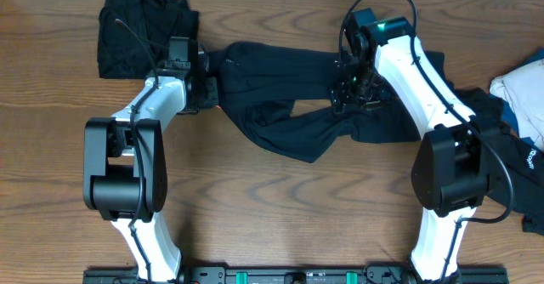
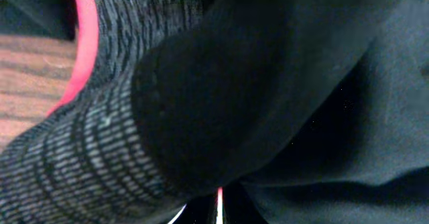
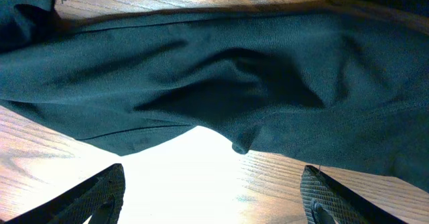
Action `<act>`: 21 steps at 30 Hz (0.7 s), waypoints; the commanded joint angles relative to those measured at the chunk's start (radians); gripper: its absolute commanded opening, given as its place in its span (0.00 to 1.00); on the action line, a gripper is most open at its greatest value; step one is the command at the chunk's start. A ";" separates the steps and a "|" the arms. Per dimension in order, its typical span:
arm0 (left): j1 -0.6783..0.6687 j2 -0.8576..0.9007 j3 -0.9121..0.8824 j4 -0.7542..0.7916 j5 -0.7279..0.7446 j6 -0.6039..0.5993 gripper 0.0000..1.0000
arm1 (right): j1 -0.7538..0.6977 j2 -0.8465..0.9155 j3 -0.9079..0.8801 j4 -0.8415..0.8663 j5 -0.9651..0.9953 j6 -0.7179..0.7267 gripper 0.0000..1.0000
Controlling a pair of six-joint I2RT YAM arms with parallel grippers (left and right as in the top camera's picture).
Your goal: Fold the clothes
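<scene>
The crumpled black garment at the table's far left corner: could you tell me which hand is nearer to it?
Left. The left hand, shut on the black trousers, sits just beside the crumpled black garment; the right hand hovers open farther along the trousers.

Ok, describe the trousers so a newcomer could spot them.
On the wooden table, look at the middle. The trousers lie stretched out there, long and black. Unlike the bunched black heap at the far left, they show a coral band at their left end.
</scene>
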 commanded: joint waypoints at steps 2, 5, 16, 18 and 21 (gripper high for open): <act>0.005 0.011 -0.002 0.029 -0.020 -0.005 0.06 | 0.011 0.001 -0.023 -0.017 -0.010 0.013 0.82; 0.005 0.013 -0.002 0.041 -0.020 -0.005 0.06 | 0.011 0.001 -0.041 -0.031 -0.021 0.016 0.81; 0.005 0.056 -0.002 0.039 -0.020 -0.005 0.06 | 0.032 0.001 -0.126 -0.022 -0.035 0.034 0.80; 0.005 0.081 -0.002 0.039 -0.020 -0.005 0.06 | 0.039 0.001 -0.126 -0.021 -0.035 0.043 0.80; 0.005 0.114 -0.002 0.040 -0.019 -0.005 0.06 | 0.041 0.001 -0.126 -0.021 -0.035 0.047 0.80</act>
